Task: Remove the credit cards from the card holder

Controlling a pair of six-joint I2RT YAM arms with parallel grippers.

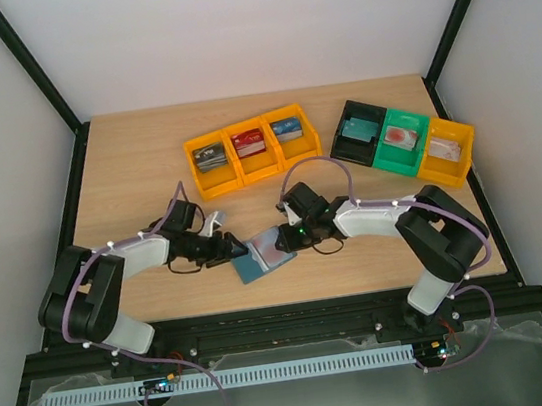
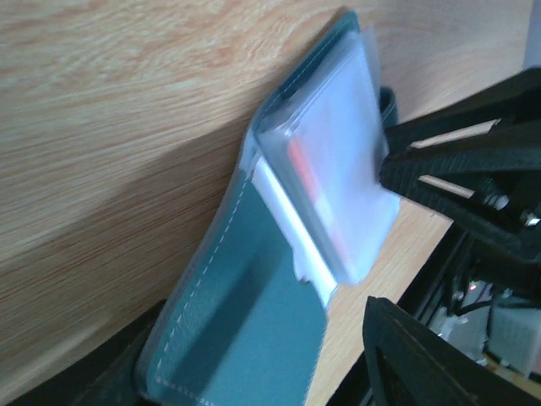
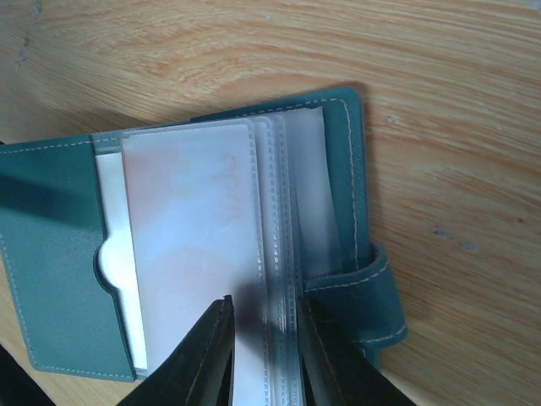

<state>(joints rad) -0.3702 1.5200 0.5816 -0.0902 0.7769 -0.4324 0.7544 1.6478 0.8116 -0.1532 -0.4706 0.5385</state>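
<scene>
jaws part open at sleeves (image 3: 186,220), teal card holder (image 3: 51,279)

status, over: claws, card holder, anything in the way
Right claw part open at card holder sleeves. Left claw open around its cover. Cards not yet out. Bins far back, not in the way.

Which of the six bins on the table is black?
The black bin, leftmost in the right-hand row of three, directly beside the green bin; the remaining four are orange bins.

The card holder (image 3: 59,254) looks matt leather, its sleeves (image 3: 194,211) glossy clear plastic, the table (image 3: 439,101) smooth wood.
</scene>
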